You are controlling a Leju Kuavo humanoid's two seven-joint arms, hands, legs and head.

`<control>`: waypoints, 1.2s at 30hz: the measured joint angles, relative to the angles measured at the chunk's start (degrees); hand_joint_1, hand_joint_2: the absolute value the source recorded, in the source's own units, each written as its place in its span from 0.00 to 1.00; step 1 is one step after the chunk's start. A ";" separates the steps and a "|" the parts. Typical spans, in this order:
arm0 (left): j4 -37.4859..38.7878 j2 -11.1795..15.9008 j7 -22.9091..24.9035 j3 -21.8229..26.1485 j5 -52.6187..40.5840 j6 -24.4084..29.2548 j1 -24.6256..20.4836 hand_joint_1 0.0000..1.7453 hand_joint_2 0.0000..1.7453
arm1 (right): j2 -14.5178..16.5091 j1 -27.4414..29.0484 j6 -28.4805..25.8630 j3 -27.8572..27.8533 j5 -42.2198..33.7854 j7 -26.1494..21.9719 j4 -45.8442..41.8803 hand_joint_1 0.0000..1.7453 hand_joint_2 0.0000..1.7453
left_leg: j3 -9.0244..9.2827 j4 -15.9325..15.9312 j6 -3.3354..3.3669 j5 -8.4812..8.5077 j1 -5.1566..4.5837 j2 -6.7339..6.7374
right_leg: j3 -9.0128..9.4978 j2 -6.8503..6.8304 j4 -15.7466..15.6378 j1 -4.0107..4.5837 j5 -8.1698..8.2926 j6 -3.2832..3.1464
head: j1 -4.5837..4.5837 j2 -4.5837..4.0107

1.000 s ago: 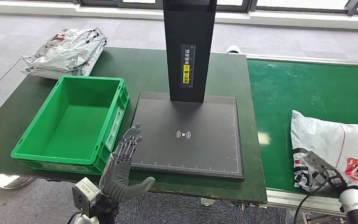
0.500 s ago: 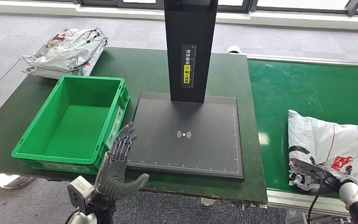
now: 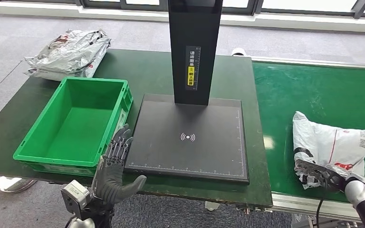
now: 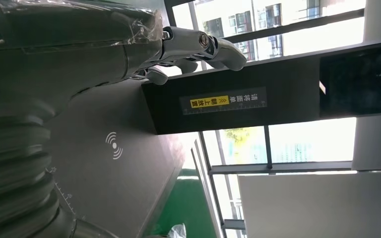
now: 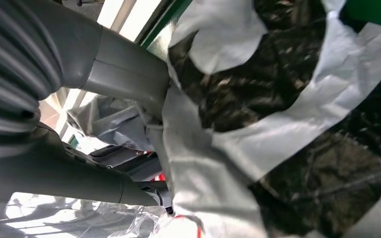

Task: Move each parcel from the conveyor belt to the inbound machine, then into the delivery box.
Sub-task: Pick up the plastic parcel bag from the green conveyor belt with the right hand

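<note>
White plastic parcel (image 3: 335, 142) lies at the conveyor belt's (image 3: 313, 90) near edge, pinched at its corner by the right hand (image 3: 324, 174). Left hand (image 3: 114, 166) is spread, holding nothing. Inbound machine (image 3: 190, 137) and delivery box (image 3: 73, 123) both await it.

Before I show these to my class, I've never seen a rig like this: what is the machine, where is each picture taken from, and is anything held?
It is a humanoid robot. The head view looks down from its body at a green bin, a black scanner plate under a post, and a green conveyor belt. The other two pictures come from wrist cameras. The left hand is open, holding nothing. The right hand grips the near corner of a white parcel on the belt. Another parcel lies at the table's far corner.
</note>
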 joint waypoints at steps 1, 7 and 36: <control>-0.05 0.00 0.01 0.01 0.00 -0.01 0.07 0.00 1.00 | 0.01 -0.09 0.00 0.12 -0.01 0.09 -0.04 1.00 1.00 | 0.00 0.00 0.00 0.00 0.00 0.00 | 0.01 0.00 0.00 0.00 0.00 0.00 | 0.00 0.00; -0.39 0.00 0.03 0.05 0.00 0.01 0.35 0.00 1.00 | 0.03 -0.37 -0.01 0.46 -0.02 0.13 -0.11 1.00 1.00 | 0.00 0.01 0.01 -0.01 0.00 -0.01 | 0.00 -0.01 0.00 -0.01 0.00 0.00 | 0.00 0.01; -2.38 -2.01 -0.33 2.37 -0.50 4.11 1.14 0.00 1.00 | 15.05 -1.78 -8.28 -24.19 -63.97 -4.39 -17.52 1.00 1.00 | -0.54 -0.04 -0.04 0.24 -0.05 -0.15 | -0.52 -0.06 0.03 -0.06 0.06 -0.05 | 0.00 -0.01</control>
